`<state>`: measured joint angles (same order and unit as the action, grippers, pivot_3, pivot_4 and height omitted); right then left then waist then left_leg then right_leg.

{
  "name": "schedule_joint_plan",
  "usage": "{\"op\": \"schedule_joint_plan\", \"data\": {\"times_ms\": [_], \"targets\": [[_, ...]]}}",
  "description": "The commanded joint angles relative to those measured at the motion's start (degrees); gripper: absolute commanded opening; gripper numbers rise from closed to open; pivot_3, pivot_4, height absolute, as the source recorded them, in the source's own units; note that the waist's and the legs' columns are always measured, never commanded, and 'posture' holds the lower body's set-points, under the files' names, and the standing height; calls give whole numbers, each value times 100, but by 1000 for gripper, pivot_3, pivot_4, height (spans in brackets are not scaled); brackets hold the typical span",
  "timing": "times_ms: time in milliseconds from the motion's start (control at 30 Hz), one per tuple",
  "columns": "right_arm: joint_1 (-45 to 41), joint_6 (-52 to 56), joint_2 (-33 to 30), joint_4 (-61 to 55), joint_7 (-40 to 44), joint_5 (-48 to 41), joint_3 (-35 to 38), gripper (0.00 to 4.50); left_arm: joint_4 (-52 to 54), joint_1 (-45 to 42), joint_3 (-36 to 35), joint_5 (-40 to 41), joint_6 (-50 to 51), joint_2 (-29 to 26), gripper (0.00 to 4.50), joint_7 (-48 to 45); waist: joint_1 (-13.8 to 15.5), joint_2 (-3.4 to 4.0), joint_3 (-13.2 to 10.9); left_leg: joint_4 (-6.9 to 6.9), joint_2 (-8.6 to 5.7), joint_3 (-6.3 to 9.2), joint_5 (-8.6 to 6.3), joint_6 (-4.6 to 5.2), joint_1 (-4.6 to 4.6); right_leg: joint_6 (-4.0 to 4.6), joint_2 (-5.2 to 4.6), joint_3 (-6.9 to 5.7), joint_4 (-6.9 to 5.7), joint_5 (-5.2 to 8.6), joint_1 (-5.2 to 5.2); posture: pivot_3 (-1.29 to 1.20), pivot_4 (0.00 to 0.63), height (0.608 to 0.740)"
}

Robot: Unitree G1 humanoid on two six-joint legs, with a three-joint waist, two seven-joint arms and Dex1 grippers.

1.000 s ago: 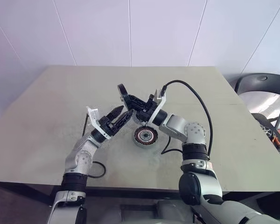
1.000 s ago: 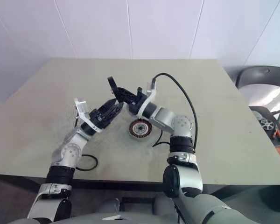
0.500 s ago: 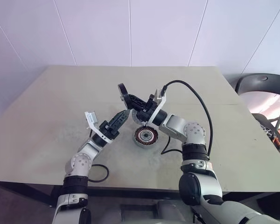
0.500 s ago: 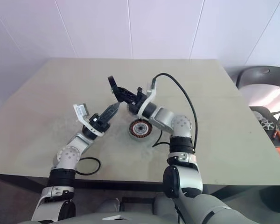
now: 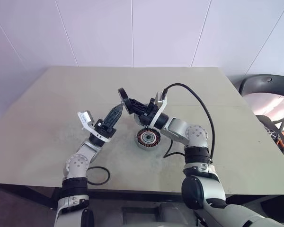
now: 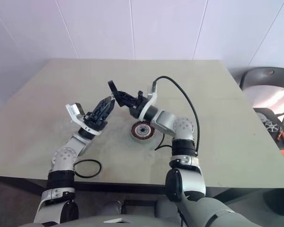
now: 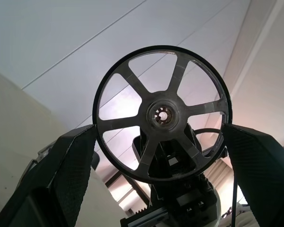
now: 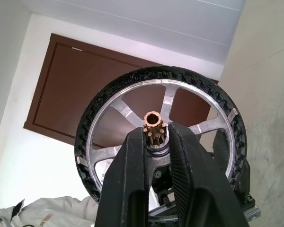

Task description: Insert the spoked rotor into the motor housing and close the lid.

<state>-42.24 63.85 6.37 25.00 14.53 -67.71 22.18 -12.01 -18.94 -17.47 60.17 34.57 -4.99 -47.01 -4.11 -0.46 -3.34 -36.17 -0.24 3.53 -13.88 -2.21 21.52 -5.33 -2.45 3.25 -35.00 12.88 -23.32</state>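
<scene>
My right gripper (image 5: pixel 129 101) is shut on the spoked rotor (image 5: pixel 122 93), a black-rimmed wheel with silver spokes, and holds it raised above the table. In the right wrist view its fingers (image 8: pixel 132 179) pinch the rotor's (image 8: pixel 161 142) brass hub. My left gripper (image 6: pixel 109 101) is open and points up at the rotor from the left. In the left wrist view its fingers (image 7: pixel 71 165) stand on either side of the rim (image 7: pixel 162 113). The motor housing (image 5: pixel 147 138), a silver cup with copper windings, sits on the table below the right wrist. The lid is on the table just behind the housing, mostly hidden by the right gripper.
The beige table (image 5: pixel 61 104) has open surface all around the housing and lid. A black cable loop (image 5: pixel 97 175) lies near the front edge by the left arm. Another cable (image 5: pixel 199 99) arcs from the right wrist. A chair (image 5: pixel 267 87) stands off the table's right side.
My left gripper has rolled and tilted upward, and its fingers now flank the rotor's rim. The right gripper has held still with the rotor.
</scene>
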Motion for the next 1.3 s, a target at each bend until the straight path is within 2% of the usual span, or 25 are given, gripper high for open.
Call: {"op": "schedule_joint_plan", "data": {"times_ms": [33, 367, 767, 900, 1300], "targets": [[-66, 24, 49, -118, 103, -80, -13, 299, 227, -179, 32, -86, -59, 8, 4454, 79, 0, 0, 0, 0, 0, 0, 0, 0, 0, 0, 0, 0, 0, 0, 0, 0, 0, 740], [-46, 57, 47, -164, 146, -71, -44, 299, 142, -301, 152, -330, -35, 49, 4454, 222, -4, 0, 0, 3, 0, -1, 0, 0, 1, 0, 0, 0, 3, 0, -1, 0, 0, 740], [-28, 162, 65, -257, 275, -72, -92, 299, -79, -333, -31, 64, 537, 83, 4454, -100, -4, 0, 0, 2, 0, 0, 0, 0, 1, 0, 0, 0, 3, 1, -1, 0, 0, 740], [3, 286, 65, -380, 401, -161, -151, 299, -491, -326, -175, 105, 595, 78, 4454, -258, -4, 0, 0, 3, 0, 0, 0, 0, 1, 0, 0, -1, 4, 1, -2, 0, 0, 740], [109, 755, 92, -808, 786, -505, -272, 299, -728, -533, -385, 517, 975, 112, 4454, -836, -5, 0, 0, 3, 0, 0, -1, -1, 4, 1, -2, -1, 10, 2, -2, 0, 0, 740]]}}
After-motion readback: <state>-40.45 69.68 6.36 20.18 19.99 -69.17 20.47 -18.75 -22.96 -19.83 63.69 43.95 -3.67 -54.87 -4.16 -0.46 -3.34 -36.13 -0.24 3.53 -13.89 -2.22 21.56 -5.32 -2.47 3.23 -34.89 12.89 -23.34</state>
